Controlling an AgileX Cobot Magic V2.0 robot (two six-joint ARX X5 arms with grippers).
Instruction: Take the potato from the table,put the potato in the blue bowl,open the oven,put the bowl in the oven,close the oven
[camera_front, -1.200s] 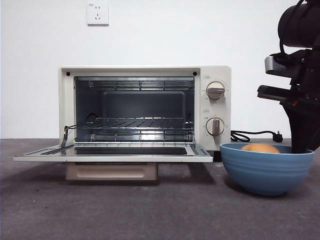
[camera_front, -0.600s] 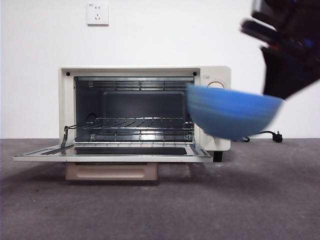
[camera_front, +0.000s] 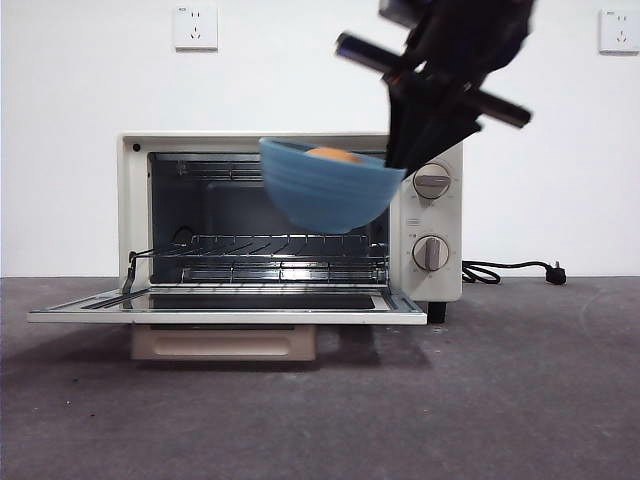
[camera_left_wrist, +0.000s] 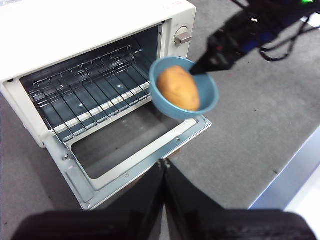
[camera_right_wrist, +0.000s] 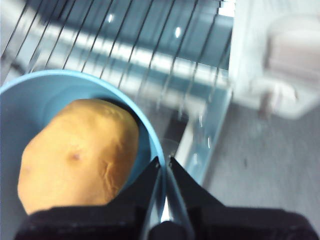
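The blue bowl hangs tilted in the air before the open oven, over its lowered door. The potato lies inside it. My right gripper is shut on the bowl's right rim. In the right wrist view the gripper pinches the bowl beside the potato. The left wrist view shows the bowl, the potato and the oven from above. My left gripper is shut on nothing, back from the door's front edge.
A wire rack spans the oven cavity. Two knobs sit on the oven's right panel. A black cord trails right on the table. The table's edge lies right of the oven.
The right gripper has lifted the bowl with the potato off the table at the right and carried it up and left, to the front of the oven opening.
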